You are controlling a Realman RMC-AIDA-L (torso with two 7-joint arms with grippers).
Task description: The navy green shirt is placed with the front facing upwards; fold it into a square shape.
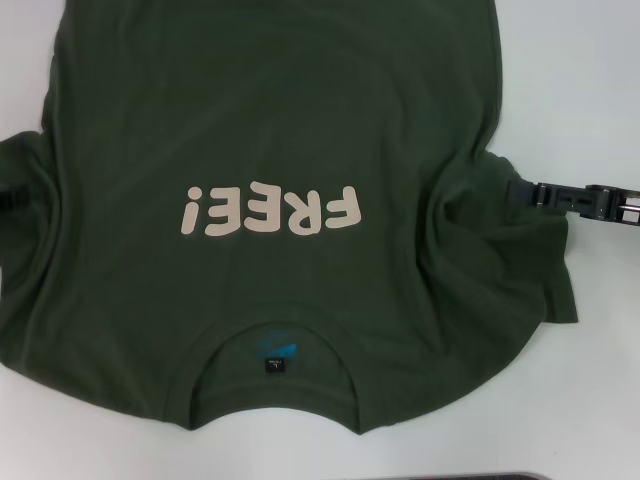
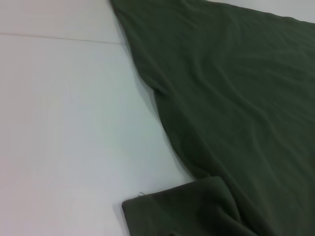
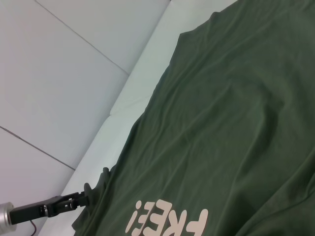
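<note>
Shirt (image 1: 270,120) fills most of the head frame, flat on the table (image 1: 580,70), "FREE!" upside down. Right gripper (image 1: 515,192) is open at the sleeve mid-right; left gripper (image 1: 12,198) is open at the other sleeve at the left edge.

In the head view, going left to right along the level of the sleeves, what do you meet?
Left gripper at the left sleeve edge → navy green shirt → cream FREE! lettering → right gripper at the right sleeve → white table.
</note>
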